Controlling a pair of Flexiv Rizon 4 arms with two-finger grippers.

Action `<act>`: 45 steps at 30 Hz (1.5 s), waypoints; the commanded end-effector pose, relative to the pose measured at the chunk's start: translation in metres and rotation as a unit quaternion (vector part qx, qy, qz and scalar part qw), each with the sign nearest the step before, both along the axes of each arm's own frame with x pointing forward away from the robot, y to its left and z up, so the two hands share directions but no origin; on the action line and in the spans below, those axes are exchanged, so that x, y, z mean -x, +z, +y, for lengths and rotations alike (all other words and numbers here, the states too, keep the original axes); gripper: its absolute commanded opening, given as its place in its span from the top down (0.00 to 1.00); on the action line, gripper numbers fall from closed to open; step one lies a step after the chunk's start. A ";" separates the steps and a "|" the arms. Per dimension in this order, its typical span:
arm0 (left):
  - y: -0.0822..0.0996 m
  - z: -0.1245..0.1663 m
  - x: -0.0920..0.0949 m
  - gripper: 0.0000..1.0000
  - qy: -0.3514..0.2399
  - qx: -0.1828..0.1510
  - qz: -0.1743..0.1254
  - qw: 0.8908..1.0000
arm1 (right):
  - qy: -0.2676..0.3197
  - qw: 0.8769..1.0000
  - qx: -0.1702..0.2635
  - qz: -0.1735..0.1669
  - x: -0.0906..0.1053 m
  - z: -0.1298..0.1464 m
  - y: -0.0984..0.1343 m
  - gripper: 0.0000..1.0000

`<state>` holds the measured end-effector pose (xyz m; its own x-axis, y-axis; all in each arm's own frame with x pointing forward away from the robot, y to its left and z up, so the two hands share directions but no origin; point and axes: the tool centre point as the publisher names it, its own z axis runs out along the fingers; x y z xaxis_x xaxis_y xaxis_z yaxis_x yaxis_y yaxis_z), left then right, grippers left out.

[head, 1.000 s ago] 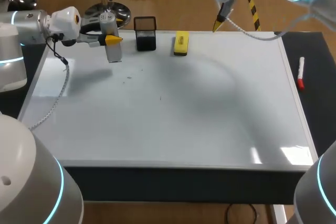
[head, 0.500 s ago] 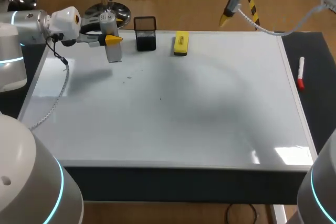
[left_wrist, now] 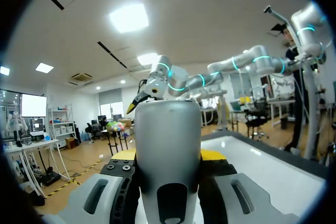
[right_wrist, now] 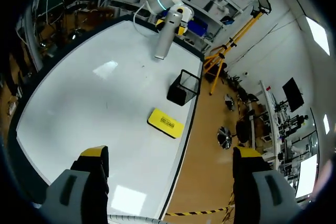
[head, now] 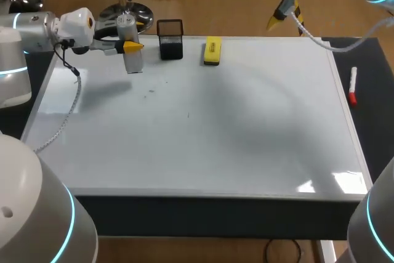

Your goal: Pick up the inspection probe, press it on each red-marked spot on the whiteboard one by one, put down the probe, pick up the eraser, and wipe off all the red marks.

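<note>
My left gripper hangs over the far left corner of the whiteboard, shut on the grey cylindrical inspection probe, which stands roughly upright. In the left wrist view the probe fills the space between the yellow fingertips. The yellow eraser lies at the far edge of the board. My right gripper is raised beyond the far edge, open and empty. The right wrist view has the eraser and the probe off ahead of that gripper. Only a few tiny dark specks show on the board.
A black mesh pen holder stands between the probe and the eraser, and shows too in the right wrist view. A red-capped marker lies on the dark mat right of the board.
My right arm has swung to the right and farther back beyond the board's far edge. The left arm and the probe have stayed put.
</note>
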<state>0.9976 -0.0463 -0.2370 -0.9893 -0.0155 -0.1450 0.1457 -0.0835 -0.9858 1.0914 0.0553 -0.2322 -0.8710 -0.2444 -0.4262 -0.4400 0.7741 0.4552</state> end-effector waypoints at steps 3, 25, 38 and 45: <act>0.001 0.000 0.001 1.00 0.001 -0.001 0.000 1.000 | -0.007 1.000 0.001 -0.012 0.010 0.000 0.001 0.00; 0.008 -0.004 -0.012 1.00 0.002 -0.009 -0.018 1.000 | -0.007 1.000 0.001 -0.012 0.010 0.000 0.001 0.00; 0.058 -0.027 -0.068 1.00 -0.055 -0.034 -0.078 0.995 | -0.007 1.000 0.001 -0.012 0.010 0.000 0.001 0.00; 0.074 -0.047 -0.092 1.00 -0.077 -0.034 -0.075 0.994 | -0.007 1.000 0.001 -0.012 0.010 0.000 0.001 0.00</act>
<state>1.0714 -0.0850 -0.1663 -0.9567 0.0573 -0.2853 0.2827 -0.0495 -0.9579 1.0815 0.0554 -0.2319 -0.8640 -0.2301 -0.4478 -0.4391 0.7796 0.4465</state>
